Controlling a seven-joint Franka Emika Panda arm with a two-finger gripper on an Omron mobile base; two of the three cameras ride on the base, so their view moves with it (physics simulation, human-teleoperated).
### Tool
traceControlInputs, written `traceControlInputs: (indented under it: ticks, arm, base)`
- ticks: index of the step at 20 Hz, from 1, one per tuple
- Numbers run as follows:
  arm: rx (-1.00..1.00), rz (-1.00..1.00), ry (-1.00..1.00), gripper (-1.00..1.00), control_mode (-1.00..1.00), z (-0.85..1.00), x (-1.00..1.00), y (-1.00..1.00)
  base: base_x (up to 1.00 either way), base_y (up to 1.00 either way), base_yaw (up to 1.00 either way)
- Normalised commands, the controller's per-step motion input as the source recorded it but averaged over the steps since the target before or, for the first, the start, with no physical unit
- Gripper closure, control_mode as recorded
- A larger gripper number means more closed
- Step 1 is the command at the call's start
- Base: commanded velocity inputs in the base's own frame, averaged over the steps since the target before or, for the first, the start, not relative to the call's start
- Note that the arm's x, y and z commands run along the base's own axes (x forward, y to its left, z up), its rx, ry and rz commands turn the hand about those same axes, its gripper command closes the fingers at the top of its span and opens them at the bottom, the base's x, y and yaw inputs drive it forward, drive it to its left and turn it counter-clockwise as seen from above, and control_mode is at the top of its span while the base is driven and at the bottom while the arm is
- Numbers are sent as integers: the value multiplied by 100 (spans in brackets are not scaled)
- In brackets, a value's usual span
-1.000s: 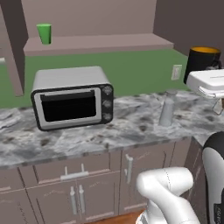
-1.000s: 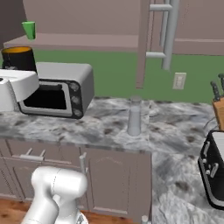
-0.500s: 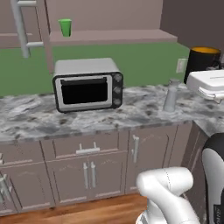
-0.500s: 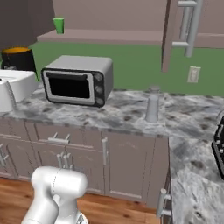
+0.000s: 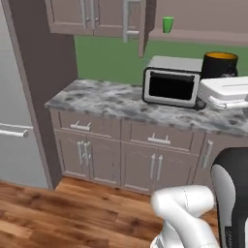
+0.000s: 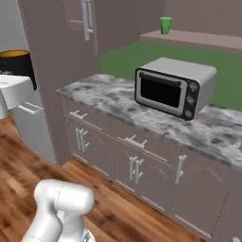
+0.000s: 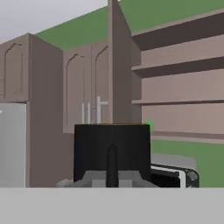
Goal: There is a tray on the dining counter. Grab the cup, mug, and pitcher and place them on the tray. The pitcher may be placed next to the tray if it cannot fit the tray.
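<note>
Base swung left, mug (image 7: 111, 151) in tool (image 7: 111, 175)

Black mug (image 7: 112, 151) upright — held aloft, green cup (image 5: 167, 24) on shelf

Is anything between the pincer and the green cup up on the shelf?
Yes. The pincer is shut on the black mug, so it is occupied. The toaster oven stands below the cup, not directly in front of it.
</note>
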Motion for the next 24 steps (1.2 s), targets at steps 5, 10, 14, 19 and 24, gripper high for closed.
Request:
traceControlInputs:
  ticks: [5, 10, 14, 19, 24]
  arm:
    - [0, 0, 0, 100, 100, 0, 0, 0]
    - [0, 0, 0, 100, 100, 0, 0, 0]
    - [0, 0, 0, 100, 100, 0, 0, 0]
    - [0, 0, 0, 100, 100, 0, 0, 0]
    - [0, 0, 0, 100, 100, 0, 0, 0]
  base:
    - [-40, 36, 78]
    - [-2, 65, 72]
    - [7, 60, 77]
    - [0, 18, 88]
    - [2, 12, 87]
